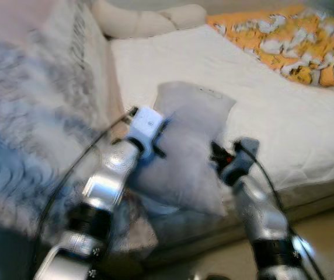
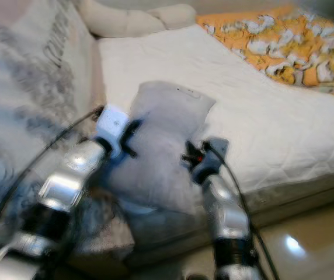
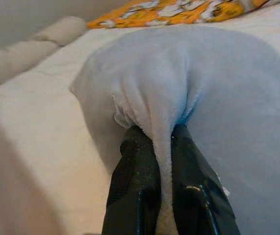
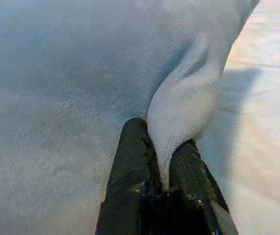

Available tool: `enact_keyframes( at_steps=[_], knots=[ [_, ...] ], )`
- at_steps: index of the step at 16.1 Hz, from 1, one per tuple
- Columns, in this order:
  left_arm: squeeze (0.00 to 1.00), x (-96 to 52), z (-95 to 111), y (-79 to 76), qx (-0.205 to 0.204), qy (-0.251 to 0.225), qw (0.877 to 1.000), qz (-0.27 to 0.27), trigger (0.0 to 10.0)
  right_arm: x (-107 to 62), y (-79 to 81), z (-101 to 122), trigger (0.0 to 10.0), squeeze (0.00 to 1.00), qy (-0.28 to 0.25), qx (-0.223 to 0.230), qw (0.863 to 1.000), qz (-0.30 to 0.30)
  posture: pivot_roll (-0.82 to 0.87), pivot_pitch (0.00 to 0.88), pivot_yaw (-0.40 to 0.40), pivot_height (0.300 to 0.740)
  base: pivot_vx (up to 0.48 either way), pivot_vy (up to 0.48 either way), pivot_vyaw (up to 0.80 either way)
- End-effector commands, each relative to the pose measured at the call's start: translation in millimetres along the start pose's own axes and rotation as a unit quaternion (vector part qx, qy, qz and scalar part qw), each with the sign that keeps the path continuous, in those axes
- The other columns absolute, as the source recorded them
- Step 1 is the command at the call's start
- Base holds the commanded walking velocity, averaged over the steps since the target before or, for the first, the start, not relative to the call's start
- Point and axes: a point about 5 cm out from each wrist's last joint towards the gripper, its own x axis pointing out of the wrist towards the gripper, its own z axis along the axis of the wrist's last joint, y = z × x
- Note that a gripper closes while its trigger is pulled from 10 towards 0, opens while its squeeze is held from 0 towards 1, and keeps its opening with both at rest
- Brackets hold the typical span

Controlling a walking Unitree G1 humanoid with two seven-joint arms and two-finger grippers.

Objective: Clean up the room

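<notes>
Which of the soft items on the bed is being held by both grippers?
The pale grey pillow, pinched by left gripper and right gripper; the cream bolster lies untouched.

Both eye views were blurred. The pillow (image 1: pixel 187 146) hid part of the bed (image 1: pixel 284 122). The orange blanket (image 1: pixel 295 41) was cut off by the edge.

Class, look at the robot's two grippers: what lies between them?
The grey pillow spans the stretch. The left gripper and the right gripper each pinch a fold of it, as the wrist views show, above the white mattress.
</notes>
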Motion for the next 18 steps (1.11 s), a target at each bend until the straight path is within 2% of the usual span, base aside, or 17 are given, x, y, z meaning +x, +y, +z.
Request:
enact_keyframes(
  at_steps=[1,4,10,14,15,16,17,18],
  knots=[
    [0.0,-2.6,9,16.0,0.017,-0.018,0.999,0.026,10.0,3.3,7.6,5,10.0,0.0,-0.012,0.002,1.0,0.009,0.0,0.0,0.039,0.74,0.292,0.0,0.0],
    [0.0,-2.0,9,16.6,0.017,-0.018,0.999,0.026,10.0,3.9,7.5,6,10.0,0.0,-0.012,0.001,1.0,0.008,0.0,0.0,0.041,0.74,0.285,0.0,0.0],
    [0.0,0.2,9,18.0,0.023,-0.015,0.999,0.036,10.0,5.6,6.1,8,10.0,0.0,-0.014,0.006,1.0,0.009,0.0,0.0,0.041,0.74,0.0,0.0,0.0],
    [0.0,2.2,10,22.5,0.027,-0.015,0.998,0.057,10.0,11.0,-3.8,13,10.0,0.0,-0.012,-0.009,1.0,-0.013,0.01,0.0,0.035,0.74,0.0,0.0,0.0],
    [0.0,4.7,12,28.5,0.034,-0.014,0.997,0.075,10.0,12.7,-6.4,16,10.0,0.45,-0.02,-0.015,1.0,-0.017,0.01,0.0,0.031,0.74,0.0,0.0,0.0],
    [0.0,5.7,13,30.2,0.035,-0.015,0.996,0.079,10.0,13.0,-7.2,17,10.0,0.45,-0.023,-0.019,0.999,-0.018,0.01,0.0,0.031,0.74,0.0,0.0,0.0],
    [0.0,7.7,17,34.6,0.036,-0.021,0.995,0.092,10.0,13.5,-9.9,21,10.0,1.0,-0.031,-0.032,0.999,-0.017,0.0,0.0,0.032,0.74,0.0,0.0,0.0],
    [0.0,8.5,19,36.5,0.036,-0.024,0.994,0.099,10.0,13.5,-11.3,22,10.0,1.0,-0.036,-0.04,0.998,-0.016,0.0,0.0,0.032,0.74,0.0,0.0,0.0]
  ],
)
